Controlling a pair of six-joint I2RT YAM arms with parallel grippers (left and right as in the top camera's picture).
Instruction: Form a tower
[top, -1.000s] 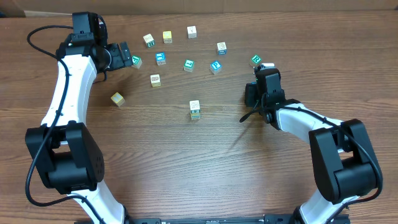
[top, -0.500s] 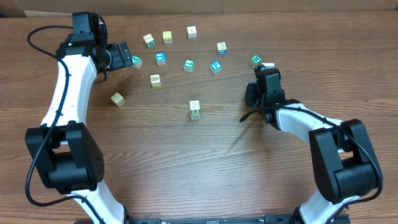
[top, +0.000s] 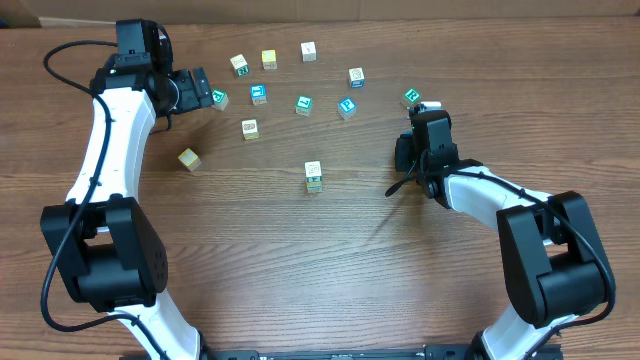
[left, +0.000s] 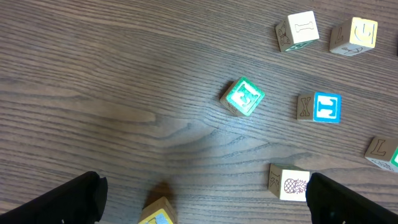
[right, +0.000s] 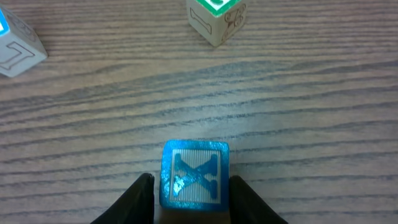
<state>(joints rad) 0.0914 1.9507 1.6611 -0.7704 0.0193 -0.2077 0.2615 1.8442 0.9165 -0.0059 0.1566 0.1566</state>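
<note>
Tower (top: 313, 177) stands near the middle of the table (top: 250, 270), all alone, well apart from both arms. It looks like two little cream cubes with green marks, one on top of the other. It is thin and looks tippy, so I think a small bump could knock it over. Best not to grab it at all. Only touch its top, softly, from straight above.

Farther back on the right, the right gripper (right: 194, 190) has the blue cube (right: 194, 171) with the X mark between its two fingers (right: 142, 196). The fingers hug two flat sides, and that looks like a grip. I cannot tell if the cube is off the table. The cube looks like wood: hard, light and a bit smooth. It will not squash, but it could slip or turn. So the flat sides, held in the middle, are the good place to hold it.

Farther back on the left, the left gripper (left: 202, 202) is wide open and holds nothing. A green cube (left: 242, 97) lies on the table in front of it. More loose cubes (top: 269, 59) sit along the far side.
</note>
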